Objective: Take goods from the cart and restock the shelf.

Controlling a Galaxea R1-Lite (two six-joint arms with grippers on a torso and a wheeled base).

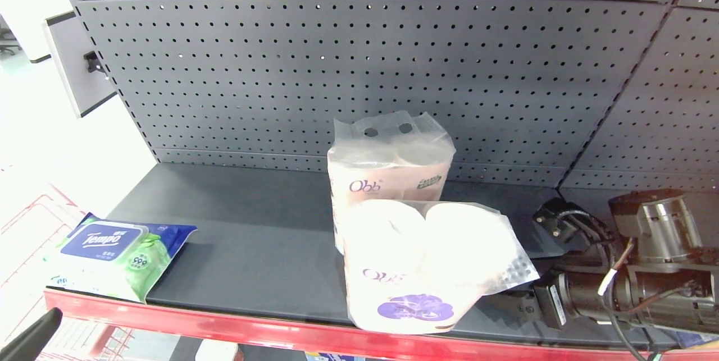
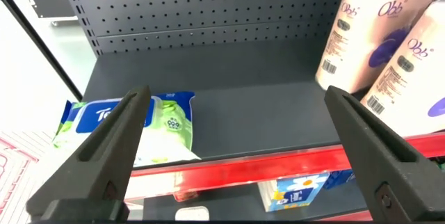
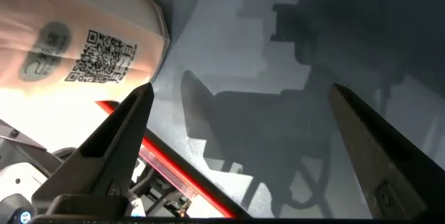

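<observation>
The front pack of toilet rolls sits on the dark shelf, its base against the red lip and its loose plastic flap sticking out to its right. Directly behind the front pack, and touching it, stands the rear pack, upright, with its punched carry handle on top, in front of the pegboard. Well to the left of the front pack, the wipes lie flat at the shelf's front left corner, and beyond them show the red wires of the cart. The right arm lies low over the shelf just to the right of the front pack. From its wrist, the right gripper has its jaws spread wide over bare shelf, with nothing between them, and the front pack is just beside one finger. The left gripper hangs before the shelf, left of the front pack, its jaws also spread wide and holding nothing. Seen from its wrist, the wipes lie behind one finger. Under the red lip, a blue-and-white box stands on a lower level, below and left of the front pack.
</observation>
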